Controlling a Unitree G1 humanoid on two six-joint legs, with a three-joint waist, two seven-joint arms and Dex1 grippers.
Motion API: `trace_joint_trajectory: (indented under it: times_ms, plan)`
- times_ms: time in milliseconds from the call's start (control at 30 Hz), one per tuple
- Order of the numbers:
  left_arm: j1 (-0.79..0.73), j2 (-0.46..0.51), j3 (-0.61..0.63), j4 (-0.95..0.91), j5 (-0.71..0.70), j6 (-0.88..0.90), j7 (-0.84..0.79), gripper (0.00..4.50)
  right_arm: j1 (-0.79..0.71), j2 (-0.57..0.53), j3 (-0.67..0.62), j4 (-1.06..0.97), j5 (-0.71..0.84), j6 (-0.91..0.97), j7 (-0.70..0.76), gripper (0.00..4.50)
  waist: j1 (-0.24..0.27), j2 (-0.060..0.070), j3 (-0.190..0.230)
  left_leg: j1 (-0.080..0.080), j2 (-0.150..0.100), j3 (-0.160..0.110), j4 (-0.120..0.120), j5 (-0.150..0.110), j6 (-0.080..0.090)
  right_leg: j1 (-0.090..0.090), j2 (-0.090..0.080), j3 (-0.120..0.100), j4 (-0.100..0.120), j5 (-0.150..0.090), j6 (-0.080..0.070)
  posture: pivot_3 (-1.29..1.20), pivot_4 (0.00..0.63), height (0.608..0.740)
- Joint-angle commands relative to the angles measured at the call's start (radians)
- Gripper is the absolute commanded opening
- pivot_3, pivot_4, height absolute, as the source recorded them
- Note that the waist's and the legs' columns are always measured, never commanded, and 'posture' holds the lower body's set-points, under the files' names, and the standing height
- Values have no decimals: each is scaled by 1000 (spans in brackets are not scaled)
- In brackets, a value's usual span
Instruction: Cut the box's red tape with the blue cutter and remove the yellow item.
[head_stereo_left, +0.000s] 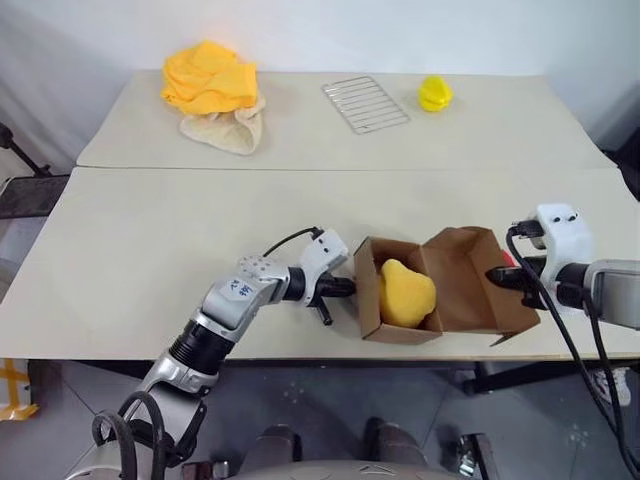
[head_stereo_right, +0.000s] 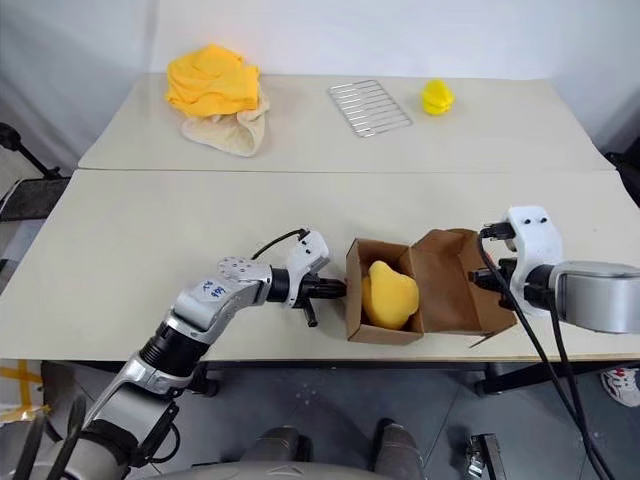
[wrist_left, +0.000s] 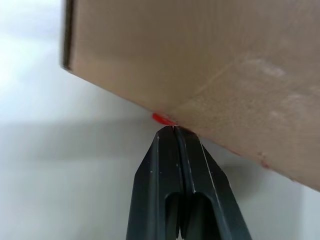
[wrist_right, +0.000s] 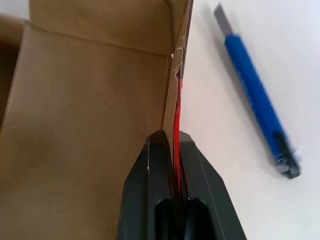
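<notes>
At the near edge of the worktop (head_stereo_left: 150, 260) the box (head_stereo_left: 470, 290) lies open, its lid flap pinched by the right gripper (head_stereo_left: 500, 276) at the taped edge, where the red tape (wrist_right: 177, 107) shows; the left gripper (head_stereo_left: 345, 287), jaws shut and empty, presses the box's side. The cutting looks done, the blue cutter (wrist_right: 255, 90) lying just beside the box. The rounded yellow item (head_stereo_left: 405, 293) sits exposed inside, so what remains is to get it out.

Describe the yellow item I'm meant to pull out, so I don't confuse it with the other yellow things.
Look at the near table edge, where the open box sits between the two grippers. The yellow item is the rounded orange-yellow lump inside it. The yellow cloth heap and small ridged yellow object lie on the far table.
</notes>
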Motion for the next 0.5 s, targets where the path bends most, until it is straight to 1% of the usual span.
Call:
trace_joint_trajectory:
  times_ms: [33,167,267,367,433,500]
  plan:
    - [-17,-18,-5,-10,18,-27,-1,0,11,40,25,-21,-138,-24,98,30,-1,0,0,0,0,0,0,0,0,0,0,0,0,0,0,0,150,740]
    - [-22,-29,-5,6,33,-42,-6,0,16,86,41,-45,-289,-50,188,30,-2,0,0,0,0,0,0,0,0,0,0,0,0,0,0,0,150,740]
    - [-28,-34,-11,27,49,-64,-10,0,12,111,39,-62,-367,-55,240,30,-1,0,0,0,0,0,0,0,0,0,0,0,0,0,0,0,150,740]
    - [-31,-33,-2,42,58,-82,-14,0,-1,130,27,-75,-411,-41,272,30,1,0,0,0,0,0,0,0,0,0,0,0,0,0,1,0,150,740]
    - [-35,-25,24,47,53,-83,-17,0,-12,137,17,-82,-432,-28,288,30,0,0,0,0,0,0,0,0,0,0,0,1,0,1,1,0,150,740]
    - [-56,2,97,60,14,-66,-35,0,-28,138,13,-90,-455,-14,302,30,-2,0,0,0,0,0,0,0,0,0,0,0,0,1,1,0,150,740]
